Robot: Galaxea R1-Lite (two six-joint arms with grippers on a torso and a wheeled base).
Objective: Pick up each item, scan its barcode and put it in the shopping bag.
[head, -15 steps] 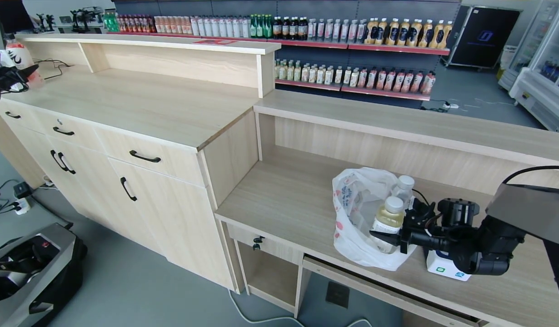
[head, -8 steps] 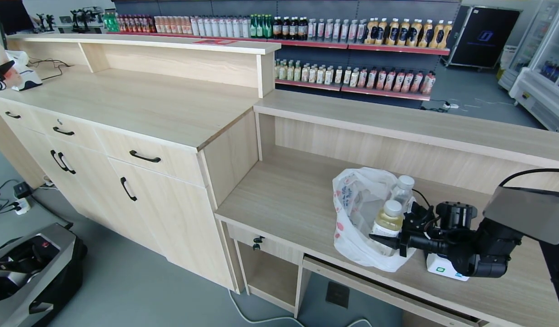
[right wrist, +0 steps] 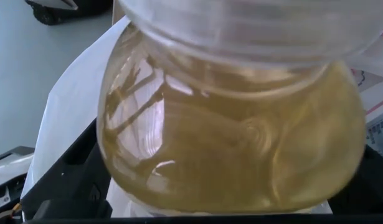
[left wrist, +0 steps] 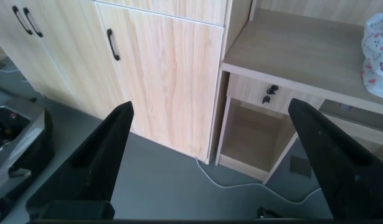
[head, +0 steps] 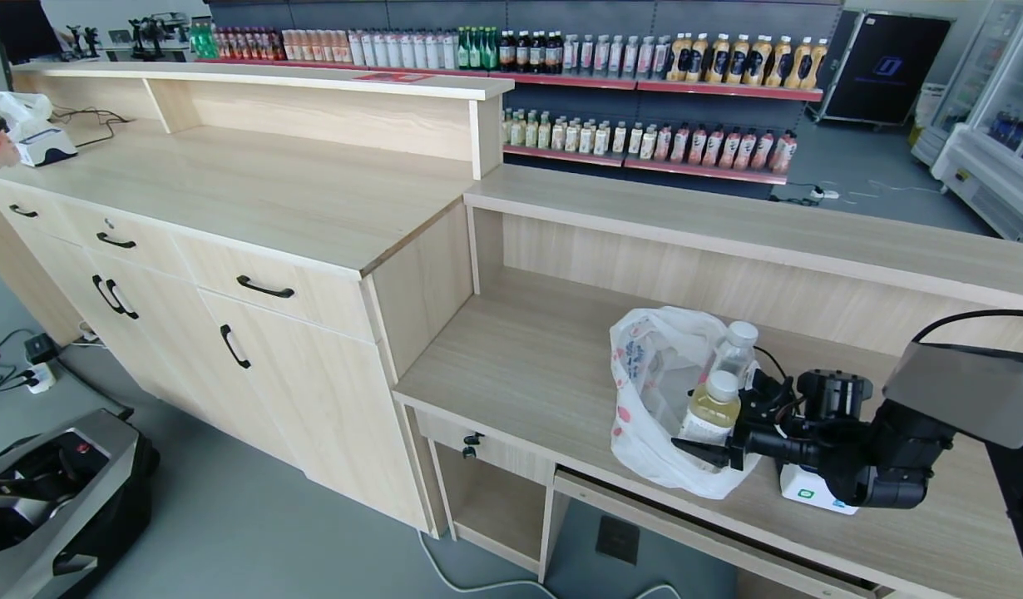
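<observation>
A white shopping bag (head: 653, 374) stands open on the lower desk (head: 528, 366). My right gripper (head: 711, 439) is open around a bottle of yellowish drink with a pale cap (head: 713, 412), upright in the bag's mouth. Seen close in the right wrist view, the yellow bottle (right wrist: 228, 124) sits between the dark fingers (right wrist: 73, 180). A clear bottle with a white cap (head: 736, 345) stands just behind it in the bag. My left gripper (left wrist: 210, 106) hangs open over the floor in front of the cabinet doors (left wrist: 166, 74), with nothing between its fingers.
A small white scanner box (head: 815, 492) sits on the desk under my right arm. A raised ledge (head: 728, 225) runs behind the bag. On the tall counter (head: 229, 183) at far left lies a white device (head: 42, 143) with a cable. Drink shelves (head: 644, 83) line the back.
The right gripper has opened fully, letting go of the yellow bottle in the bag. At the far left edge a pink-and-white bottle has slid out of view, uncovering the white device.
</observation>
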